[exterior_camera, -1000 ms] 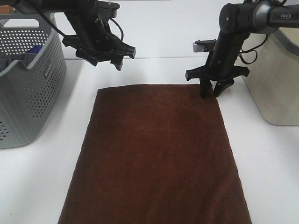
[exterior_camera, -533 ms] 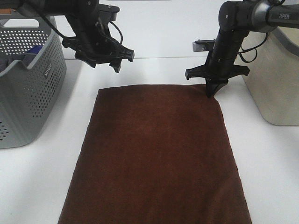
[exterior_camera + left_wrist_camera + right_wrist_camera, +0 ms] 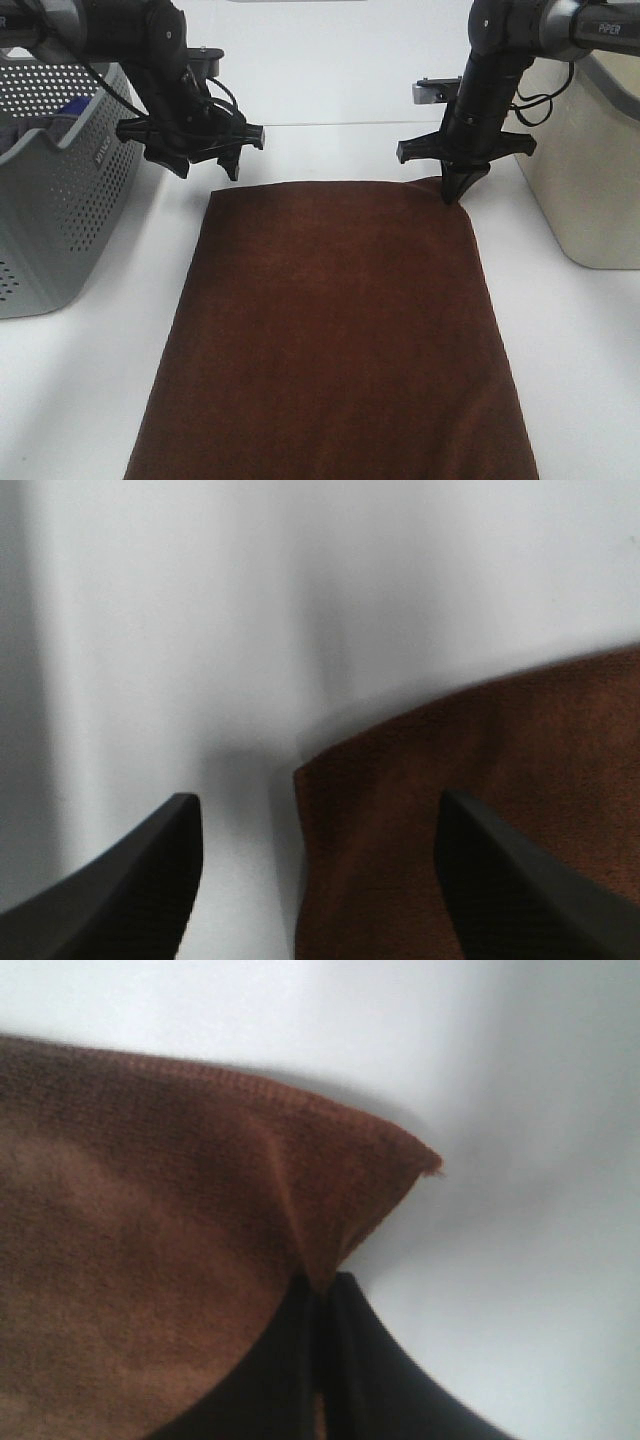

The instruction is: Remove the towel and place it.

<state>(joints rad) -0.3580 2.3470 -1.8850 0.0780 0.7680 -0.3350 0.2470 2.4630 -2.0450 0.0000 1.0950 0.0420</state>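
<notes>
The plush, dark brown rectangular towel lies flat on the smooth white table. At its far right corner the right gripper pinches a peaked fold. The left gripper hangs spread above the far left corner.

table: was white
towel: lay flat across its middle
grey basket: stood by left edge
beige bin: stood by right edge

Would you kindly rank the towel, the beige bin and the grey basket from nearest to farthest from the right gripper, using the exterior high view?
From the right gripper:
1. The towel, its far right corner pinched in the jaws.
2. The beige bin, close by on the right.
3. The grey basket, far across on the left.
</notes>
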